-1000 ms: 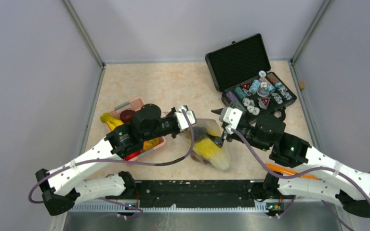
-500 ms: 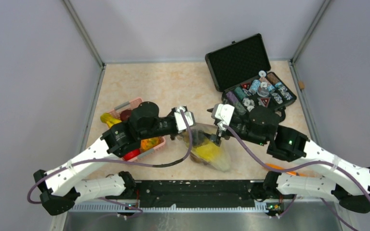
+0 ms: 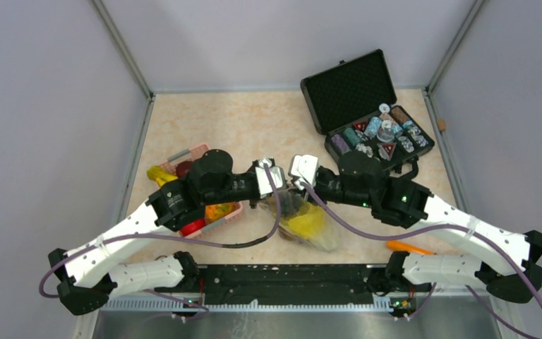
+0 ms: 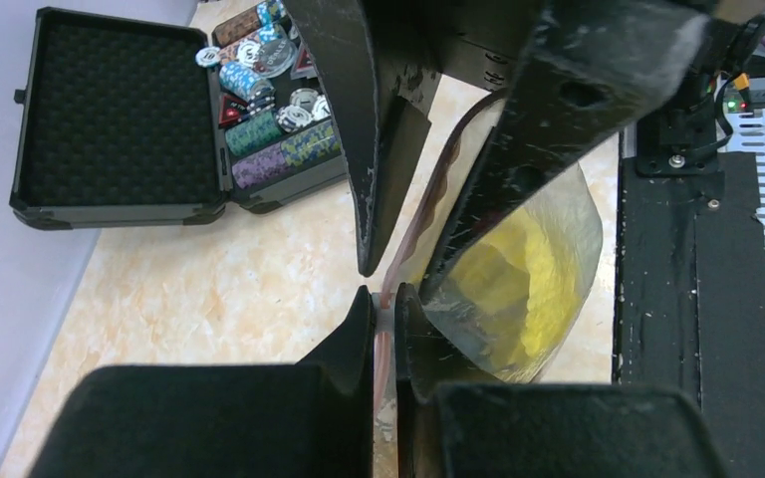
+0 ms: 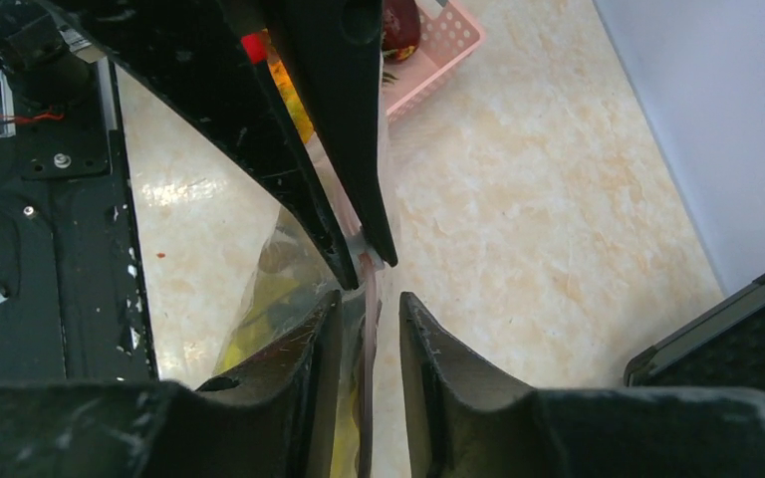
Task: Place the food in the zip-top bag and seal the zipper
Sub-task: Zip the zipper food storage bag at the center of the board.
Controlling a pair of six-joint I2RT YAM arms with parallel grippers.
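Observation:
The clear zip-top bag (image 3: 315, 229) hangs between the arms with yellow food (image 3: 306, 219) and a dark piece (image 3: 291, 205) inside. My left gripper (image 4: 382, 287) is shut on one end of the pink zipper (image 4: 436, 189). In the top view it is at the bag's upper left corner (image 3: 271, 188). Tip to tip with it, my right gripper (image 5: 370, 294) straddles the zipper (image 5: 369, 353). Its jaws are narrow, and a gap still shows beside the strip. More food (image 3: 159, 175) lies in the pink basket (image 3: 234, 210). An orange piece (image 3: 407, 247) lies by the right arm's base.
An open black case (image 3: 349, 88) full of poker chips (image 3: 381, 134) stands at the back right. The pink basket sits under my left arm, near the left wall. The black base rail (image 3: 289, 275) runs along the near edge.
My right gripper has moved left to the bag's mouth, up against the left gripper, and its jaws have narrowed around the zipper. The left gripper keeps its hold.

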